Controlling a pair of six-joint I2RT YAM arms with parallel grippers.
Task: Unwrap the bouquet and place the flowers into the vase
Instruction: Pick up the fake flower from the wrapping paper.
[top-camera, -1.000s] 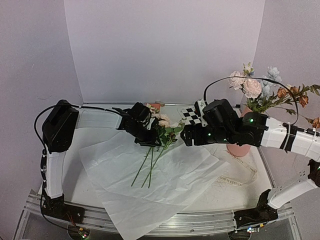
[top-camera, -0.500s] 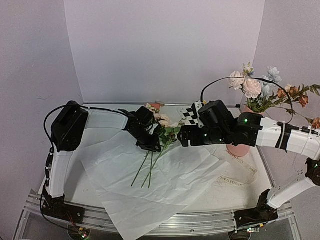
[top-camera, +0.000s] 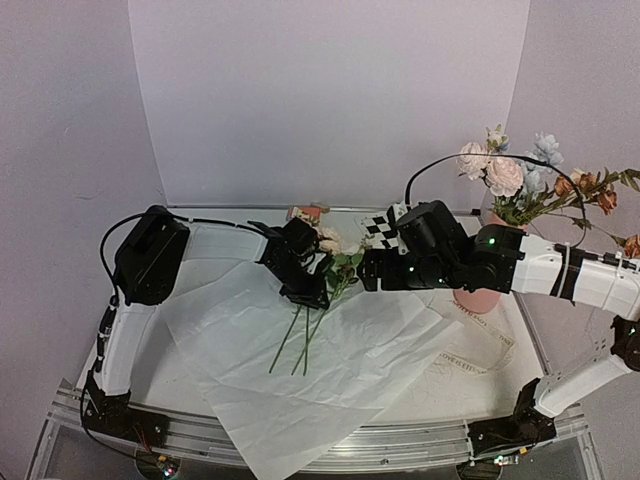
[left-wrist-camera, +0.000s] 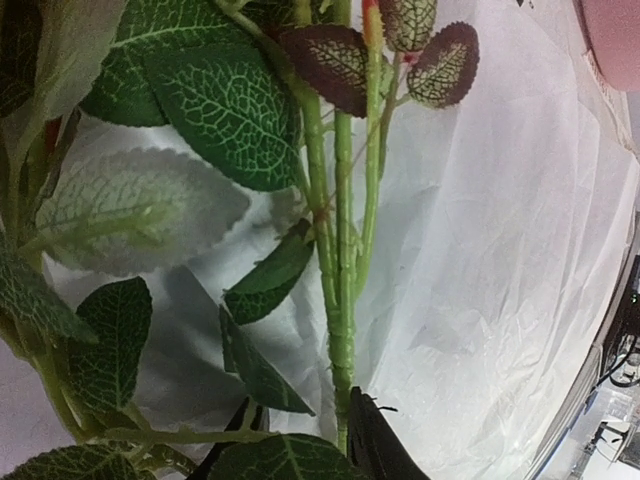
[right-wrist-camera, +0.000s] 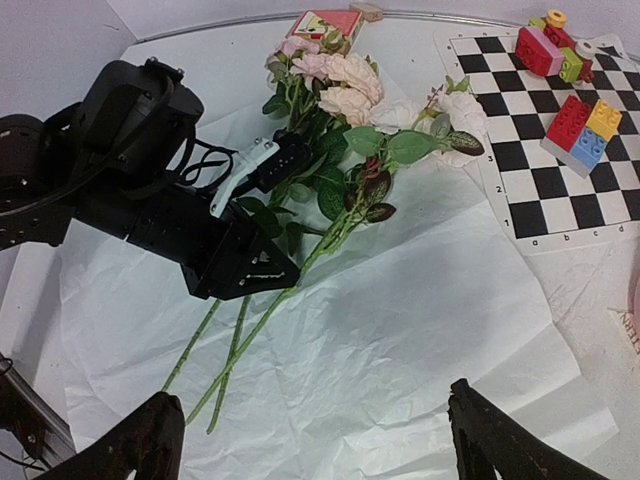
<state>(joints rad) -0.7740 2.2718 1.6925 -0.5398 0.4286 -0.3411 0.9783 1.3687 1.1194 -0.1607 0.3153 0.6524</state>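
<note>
The flowers (top-camera: 332, 248), pink and cream blooms on long green stems (right-wrist-camera: 225, 365), lie on the unfolded white wrapping paper (top-camera: 340, 365). My left gripper (top-camera: 306, 287) is shut on their stems just below the leaves. In the left wrist view the stems (left-wrist-camera: 342, 300) run down between its dark fingers (left-wrist-camera: 375, 445). My right gripper (top-camera: 368, 270) hangs open to the right of the blooms; its fingers (right-wrist-camera: 150, 440) stand wide apart over bare paper. The pink vase (top-camera: 478, 298) stands at the right, half hidden behind the right arm, and holds other flowers (top-camera: 505, 175).
A checkerboard mat (right-wrist-camera: 560, 180) with toy blocks (right-wrist-camera: 585, 125) lies at the back right. A small red box (right-wrist-camera: 330, 22) sits behind the blooms. A printed label strip (top-camera: 470, 355) lies near the vase. The vase's pink wall (left-wrist-camera: 615, 25) shows in a corner of the left wrist view.
My left arm has swung right and a little nearer, its jaws narrowing on the stems, and the flowers shifted slightly right with it. The right arm has barely moved.
</note>
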